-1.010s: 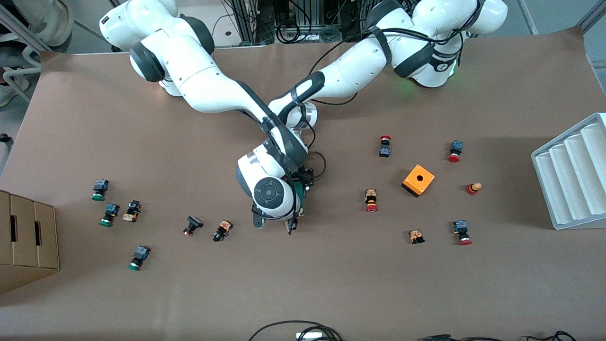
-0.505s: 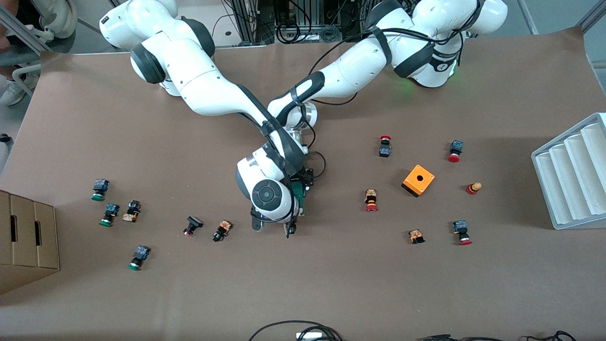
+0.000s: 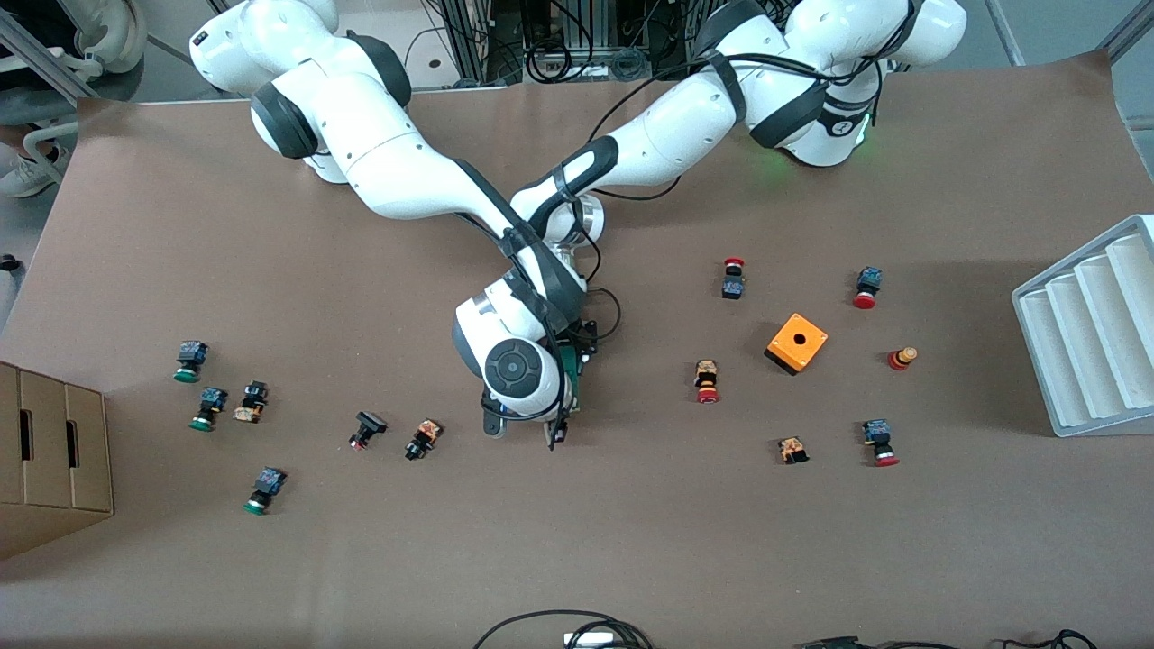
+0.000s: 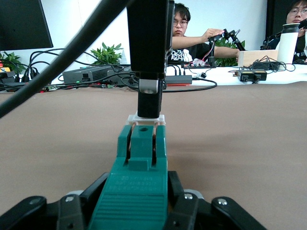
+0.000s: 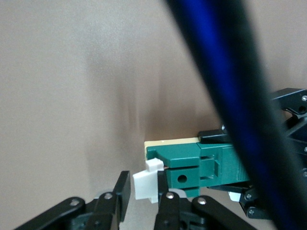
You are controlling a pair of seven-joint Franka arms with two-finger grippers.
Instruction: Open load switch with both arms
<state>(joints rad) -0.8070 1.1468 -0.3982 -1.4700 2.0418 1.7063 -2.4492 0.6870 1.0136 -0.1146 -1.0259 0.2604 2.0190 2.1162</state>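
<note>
From the front I see the narrow green bar-shaped load switch (image 3: 570, 371) mid-worktop under both wrists. Left wrist: left end effector (image 4: 139, 211) clamped tight on its green body. Right wrist: right end effector (image 5: 144, 191) part open around its small white block (image 5: 145, 184).

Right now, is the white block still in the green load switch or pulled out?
Still in. The white block sits against the end of the load switch, between the right tool's fingers, while the left tool clamps the green body.
</note>
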